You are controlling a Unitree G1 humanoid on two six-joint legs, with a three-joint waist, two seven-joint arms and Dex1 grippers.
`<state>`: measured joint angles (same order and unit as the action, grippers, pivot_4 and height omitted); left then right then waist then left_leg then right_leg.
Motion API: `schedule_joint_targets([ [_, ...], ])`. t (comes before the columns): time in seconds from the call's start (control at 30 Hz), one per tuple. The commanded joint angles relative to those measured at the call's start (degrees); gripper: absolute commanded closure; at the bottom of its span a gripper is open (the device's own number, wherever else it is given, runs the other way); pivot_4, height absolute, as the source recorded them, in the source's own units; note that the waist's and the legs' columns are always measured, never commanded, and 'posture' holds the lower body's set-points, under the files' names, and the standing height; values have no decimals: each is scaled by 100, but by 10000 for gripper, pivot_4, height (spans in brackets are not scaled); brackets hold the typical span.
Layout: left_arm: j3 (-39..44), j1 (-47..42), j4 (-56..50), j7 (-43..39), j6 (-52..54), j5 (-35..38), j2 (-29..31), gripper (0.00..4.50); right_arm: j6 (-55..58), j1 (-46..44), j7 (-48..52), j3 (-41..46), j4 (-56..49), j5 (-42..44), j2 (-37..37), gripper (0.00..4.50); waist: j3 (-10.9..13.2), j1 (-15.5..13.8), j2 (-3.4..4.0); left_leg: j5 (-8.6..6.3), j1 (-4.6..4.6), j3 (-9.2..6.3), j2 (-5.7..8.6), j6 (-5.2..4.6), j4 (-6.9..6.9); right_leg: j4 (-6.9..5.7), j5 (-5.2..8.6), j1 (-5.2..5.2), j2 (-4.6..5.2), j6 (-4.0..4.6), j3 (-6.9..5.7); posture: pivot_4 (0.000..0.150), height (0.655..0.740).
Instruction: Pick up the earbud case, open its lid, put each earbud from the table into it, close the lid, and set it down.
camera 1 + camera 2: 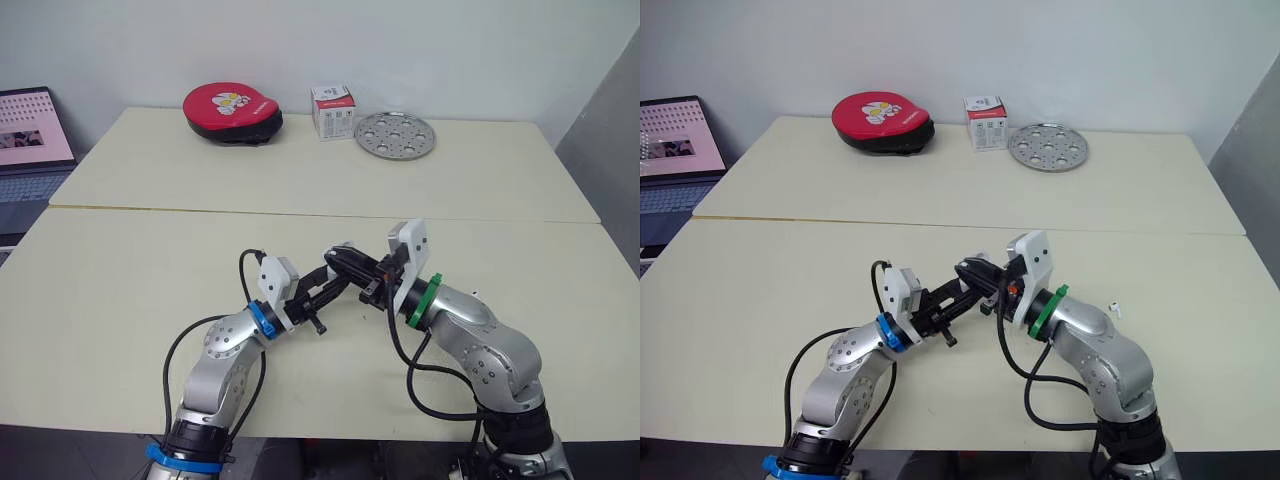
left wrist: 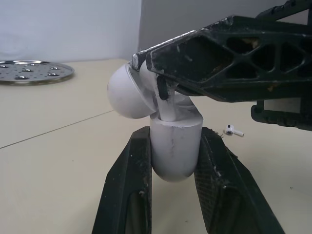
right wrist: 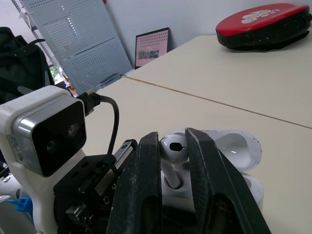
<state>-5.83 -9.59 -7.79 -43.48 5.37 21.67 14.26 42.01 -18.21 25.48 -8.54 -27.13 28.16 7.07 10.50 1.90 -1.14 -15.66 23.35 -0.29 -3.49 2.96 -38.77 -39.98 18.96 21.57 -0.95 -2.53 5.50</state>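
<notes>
My left gripper [image 1: 335, 283] is shut on the body of the white earbud case [image 2: 175, 146], holding it above the table with its lid [image 2: 126, 95] swung open. From the other side, my right gripper [image 1: 348, 262] meets it, shut on a white earbud [image 3: 174, 146]. The earbud's stem points down into the case's socket and its head still stands above the rim. The open lid [image 3: 236, 148] sits just behind my right fingers [image 3: 146, 185]. A second white earbud [image 1: 1115, 310] lies loose on the table to the right of my right arm.
At the far side of the table [image 1: 150, 270] are a red round pad [image 1: 232, 110], a small white box [image 1: 333, 110] and a perforated metal plate [image 1: 396, 134]. A laptop [image 1: 30, 150] stands off the left edge. A seam [image 1: 200, 209] joins the two tabletops.
</notes>
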Motion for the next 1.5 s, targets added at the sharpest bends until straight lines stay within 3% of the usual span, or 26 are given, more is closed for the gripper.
schedule_joint_targets([
  [0.03, 22, -131, -249, 33, -35, 109, -67, 36912, -155, 147, -55, -124, -41, -12, -42, 41171, 0, 0, 0, 0, 0, 0, 0, 0, 0, 0, 0, 0, 0, 0, 0, 1500, 7400],
  [0.2, 35, -130, -273, 49, -11, 110, -75, 36912, -214, 302, -83, -238, -111, -57, 54, 41171, 0, 0, 0, 0, 0, 0, 0, 0, 0, 0, 0, 1, 0, 0, 0, 1500, 7400],
  [0.47, 0, -87, -296, 44, -8, 80, -79, 36912, -226, 270, -150, -117, -533, 68, 274, 13487, 0, -3, 0, 0, 1, -1, 0, 0, 0, 1, 0, 1, 0, 0, 0, 1500, 7400],
  [0.57, 2, -57, -282, 37, -20, 68, -71, 36912, 25, 285, -92, 162, -905, 376, 558, 12963, 0, -6, 0, 0, 1, -1, 1, 0, 0, 1, 0, 0, 1, 0, 1, 1500, 7400],
  [0.77, 23, -11, -220, 11, -63, 39, -40, 36912, 540, 636, 324, 1715, -1598, 1369, 1943, 12963, 0, -16, -1, 0, 4, 0, 4, 0, 0, 6, 0, -3, 3, 0, 1, 1500, 7400],
  [0.87, 61, -10, -151, -33, -100, 34, 5, 36912, 442, 1460, 939, 2599, -1713, 1401, 2951, 12963, 0, -36, -1, -1, 6, -5, 7, -2, 3, 19, 1, -9, 3, -1, -6, 1500, 7400],
  [0.97, 89, -20, -89, -75, -151, 27, 51, 36912, -210, 2663, 1623, 3265, -1490, 813, 3637, 12963, 0, -34, -1, -1, 7, -4, 6, -2, 6, 30, 1, -11, 2, -1, -5, 1500, 7400],
  [1.23, 113, -97, 64, -146, -254, 29, 74, 36912, -2044, 4543, 2413, 4314, -153, -442, 3725, 12963, 2, -15, -3, -1, -26, 14, 8, -2, 3, 31, -1, -41, 2, -5, 12, 1500, 7400],
  [1.33, 102, -127, 107, -157, -292, 25, 63, 36912, -2236, 4717, 2483, 4485, 157, -475, 3651, 6691, 1, 3, -2, -1, -40, 30, 7, -2, 4, 33, 0, -48, 1, -6, 28, 1500, 7400],
  [1.4, 98, -146, 128, -163, -310, 23, 63, 36912, -2301, 4749, 2502, 4555, 266, -485, 3641, 101, 0, 2, -1, -1, -41, 31, 6, -3, 5, 33, 0, -48, 0, -6, 30, 1500, 7400],
  [1.5, 95, -149, 133, -181, -330, 32, 84, 36912, -2324, 4770, 2555, 4615, 312, -496, 3719, 0, 0, -4, -1, -1, -39, 29, 7, -2, 5, 34, 0, -48, 0, -5, 28, 1500, 7400],
])
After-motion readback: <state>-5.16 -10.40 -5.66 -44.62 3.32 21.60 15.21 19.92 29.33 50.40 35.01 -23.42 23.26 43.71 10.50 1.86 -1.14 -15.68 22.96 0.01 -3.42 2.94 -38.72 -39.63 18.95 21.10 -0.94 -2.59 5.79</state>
